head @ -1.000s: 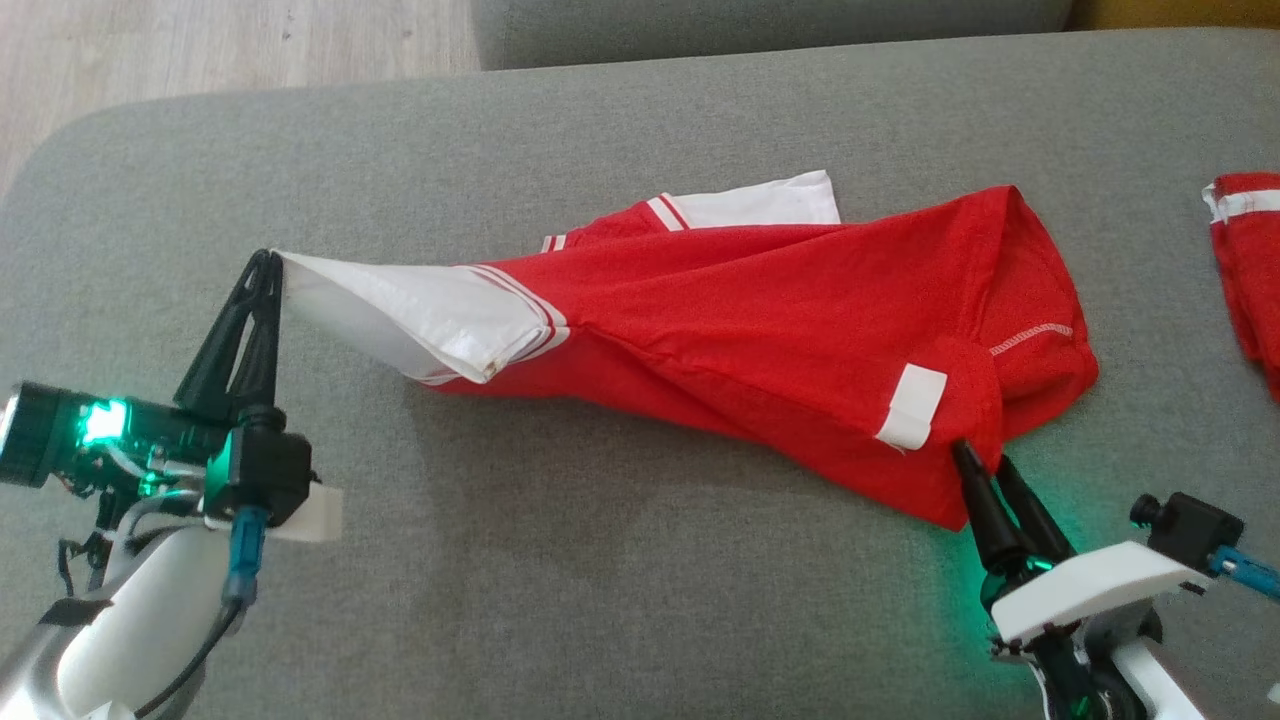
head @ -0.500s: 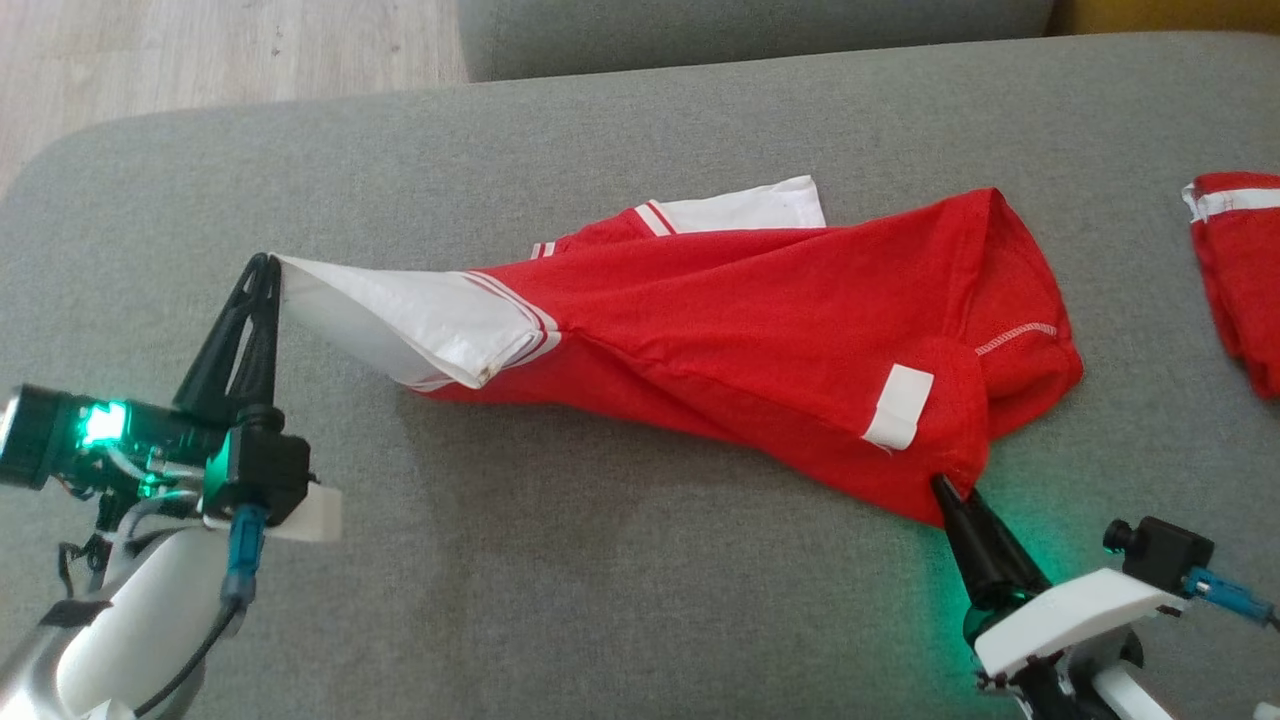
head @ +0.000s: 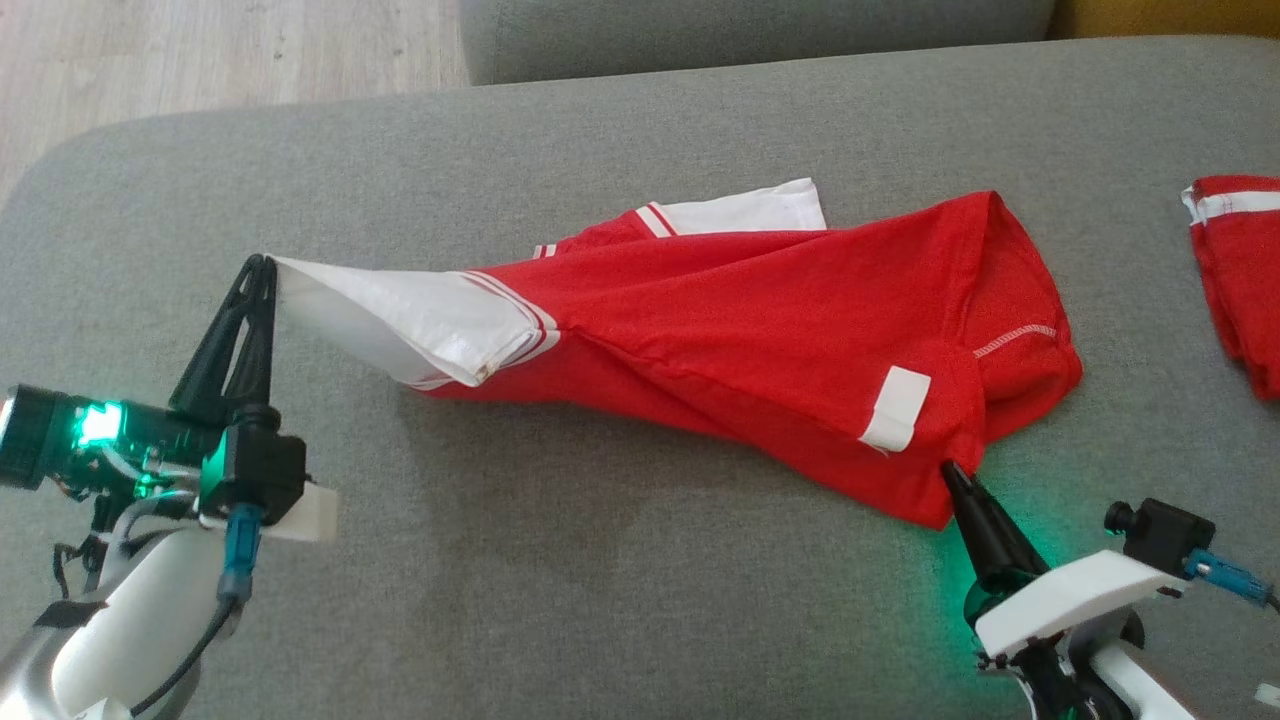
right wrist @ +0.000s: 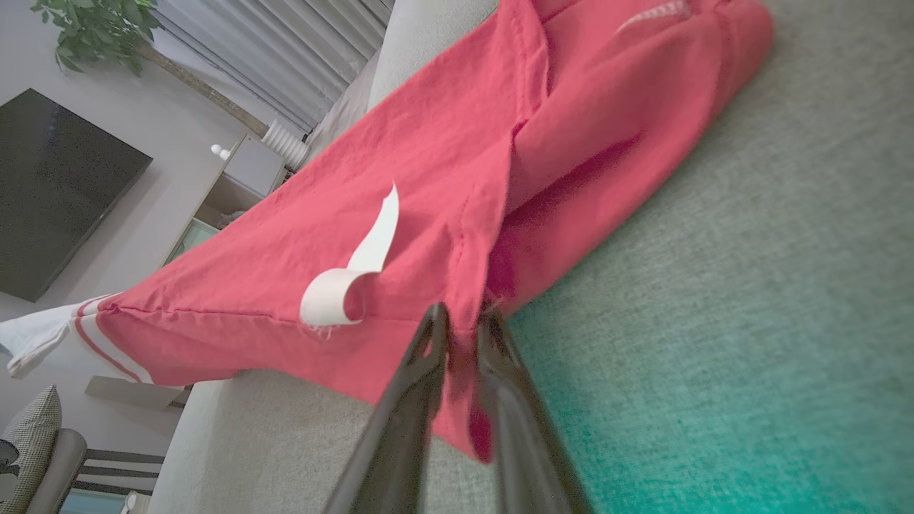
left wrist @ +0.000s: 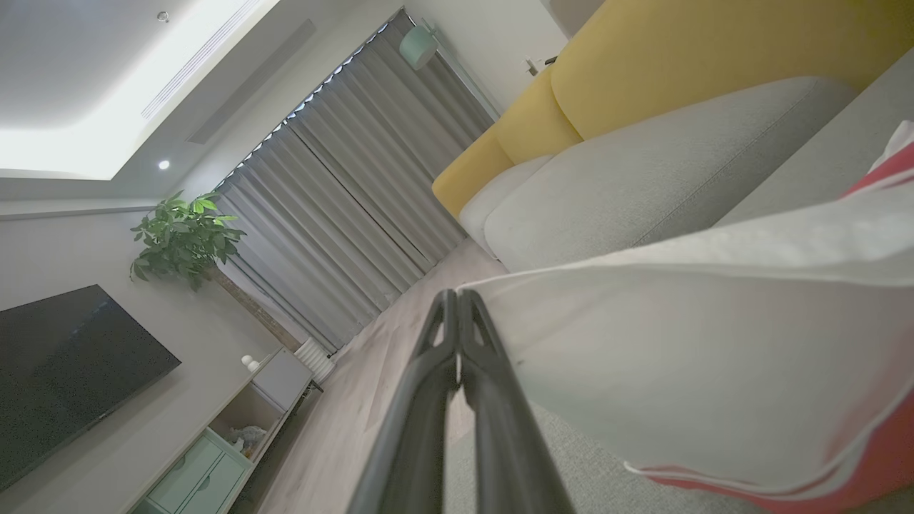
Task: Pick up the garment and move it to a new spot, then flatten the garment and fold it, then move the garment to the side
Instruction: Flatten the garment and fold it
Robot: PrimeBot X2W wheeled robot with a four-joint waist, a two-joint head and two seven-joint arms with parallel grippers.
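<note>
At the lower left, the left gripper (head: 262, 265) pinches the white sleeve (head: 400, 310) of the garment (head: 760, 320); the right gripper (head: 950, 472) nips its red hem (head: 925, 505). Stretched between them on the grey cushion (head: 600, 580), it should be lifted evenly, both grips firm, to avoid slipping.

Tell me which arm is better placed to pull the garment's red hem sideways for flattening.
Right. The right gripper has the red hem of the garment between its fingers; the left gripper is shut on the white sleeve at the opposite end.
</note>
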